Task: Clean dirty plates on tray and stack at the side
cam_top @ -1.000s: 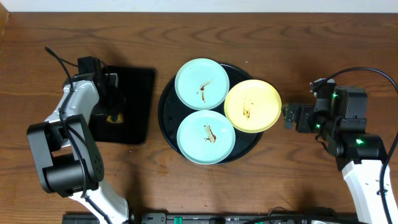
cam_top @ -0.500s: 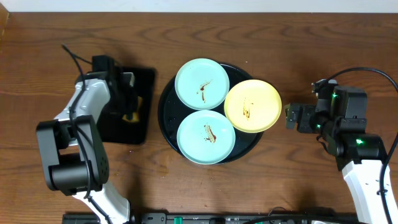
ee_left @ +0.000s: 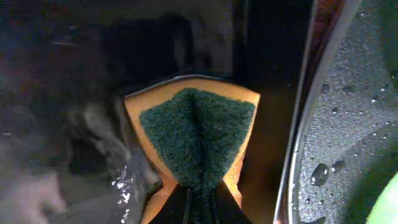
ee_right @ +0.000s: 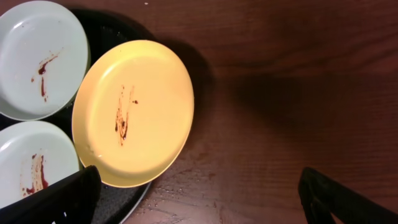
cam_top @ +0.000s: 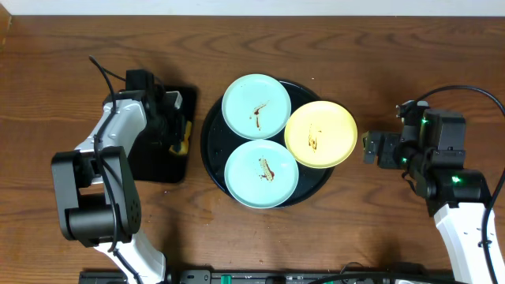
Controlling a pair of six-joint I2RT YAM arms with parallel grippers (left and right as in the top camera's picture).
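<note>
Three plates with brown smears lie on the round black tray (cam_top: 211,134): a mint one (cam_top: 256,106) at the back, a mint one (cam_top: 261,173) at the front, and a yellow one (cam_top: 319,134) overhanging the right rim. My left gripper (cam_top: 180,136) is shut on an orange sponge with a green scouring face (ee_left: 196,137), at the right edge of the small rectangular tray. The wet rim of the round tray (ee_left: 298,162) is just beside it. My right gripper (ee_right: 199,199) stands open over bare wood, right of the yellow plate (ee_right: 134,112).
The rectangular black tray (cam_top: 154,166) lies left of the round tray and looks wet. Water drops dot the wood near the tray rim (ee_right: 118,202). Bare wooden table (cam_top: 379,63) stretches to the right and behind.
My left gripper has carried the sponge rightward, from the middle of the rectangular tray to its right edge near the round tray. The right arm has not moved.
</note>
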